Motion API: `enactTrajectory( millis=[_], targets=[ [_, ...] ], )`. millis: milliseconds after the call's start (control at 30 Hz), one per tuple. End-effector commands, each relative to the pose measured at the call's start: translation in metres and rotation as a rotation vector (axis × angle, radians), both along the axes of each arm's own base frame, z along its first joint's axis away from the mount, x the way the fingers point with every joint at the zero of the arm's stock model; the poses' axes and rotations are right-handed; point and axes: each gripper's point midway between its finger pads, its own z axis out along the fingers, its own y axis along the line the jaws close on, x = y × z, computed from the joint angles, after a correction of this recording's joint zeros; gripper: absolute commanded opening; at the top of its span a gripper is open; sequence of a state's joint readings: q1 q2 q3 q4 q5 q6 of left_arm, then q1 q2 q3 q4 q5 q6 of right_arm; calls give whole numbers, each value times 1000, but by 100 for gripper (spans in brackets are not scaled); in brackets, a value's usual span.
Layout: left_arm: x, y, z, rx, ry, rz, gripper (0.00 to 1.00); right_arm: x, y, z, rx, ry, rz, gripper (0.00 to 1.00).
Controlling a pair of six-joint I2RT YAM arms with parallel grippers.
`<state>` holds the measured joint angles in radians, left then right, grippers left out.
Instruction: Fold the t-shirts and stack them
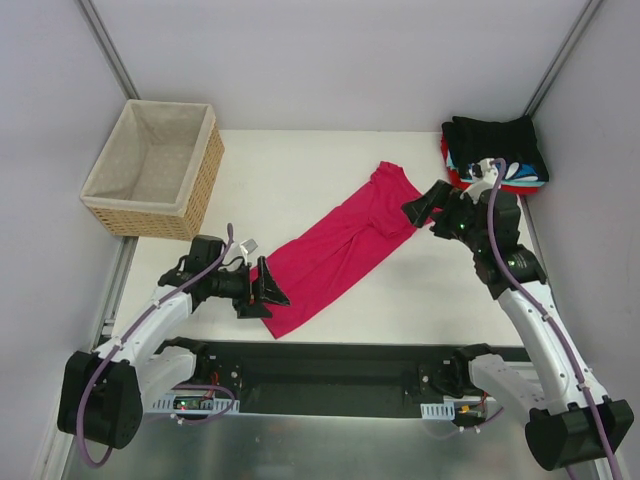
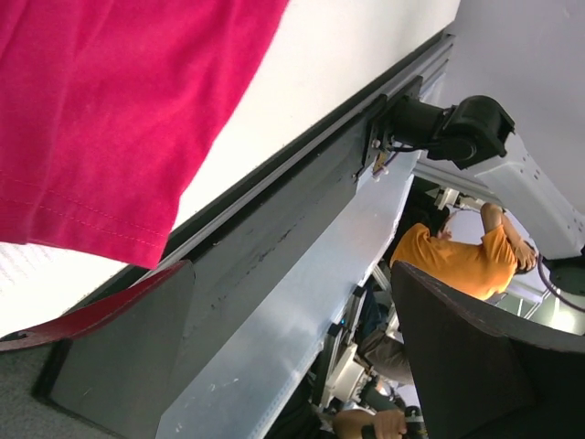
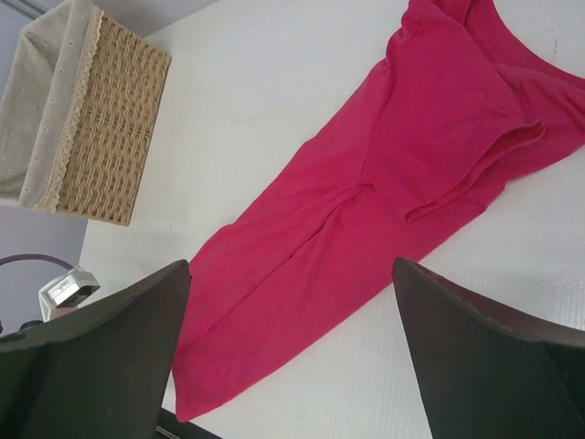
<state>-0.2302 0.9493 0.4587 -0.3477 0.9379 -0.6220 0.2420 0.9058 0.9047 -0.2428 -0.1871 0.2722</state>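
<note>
A woven wicker basket with a beige lining point(image 1: 205, 180) is sitting at the far left corner of the white table point(image 1: 300, 160), well apart from the cloth. In the right wrist view the basket point(image 3: 105, 155) is showing its woven side and lace-edged liner.

The left gripper point(image 1: 268, 297) is reaching in low from the near left, just beside the hem end of the plain crimson-pink short-sleeved tee point(image 1: 335, 250). Its own camera is showing the left gripper point(image 2: 292, 357) with the jaws standing wide apart and nothing between them. The tee's stitched hem point(image 2: 119, 110) is lying on the table just past one finger. Whether the finger is touching the cloth cannot be told. Beyond the table's edge, a person in an orange shirt point(image 2: 457, 261) is sitting in the background.

The tee is lying in the middle of the table as a long narrow band, folded lengthwise. It is running diagonally from the near left up to its collar at the far right.

The right gripper point(image 1: 425, 207) is hanging beside the tee's sleeve and collar end. The right wrist view is showing it point(image 3: 292, 357) spread wide and empty above the tee point(image 3: 384, 201).

In the far right corner a stack of folded shirts is resting: a black one point(image 1: 497, 140) on top, a blue-white patterned one point(image 1: 522, 178) beneath, and a red one point(image 1: 455, 172) peeking out at the stack's left edge.
</note>
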Motion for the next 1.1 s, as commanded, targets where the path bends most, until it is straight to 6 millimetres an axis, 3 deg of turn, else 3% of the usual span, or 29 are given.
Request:
enactTrajectory(
  millis=[0,467,800,1067],
  targets=[
    [3,1,-14,55,42,25,88,0,-1,1,-17,-24,0,97],
    [12,-1,-52,254,54,37,88,-2,-2,-18,-29,4,4,96],
    [16,-23,-65,273,60,-13,88,-8,-12,-26,-40,17,-8,97],
    [2,-55,-77,273,91,-93,88,-9,-19,-30,-39,28,-22,97]
  ],
)
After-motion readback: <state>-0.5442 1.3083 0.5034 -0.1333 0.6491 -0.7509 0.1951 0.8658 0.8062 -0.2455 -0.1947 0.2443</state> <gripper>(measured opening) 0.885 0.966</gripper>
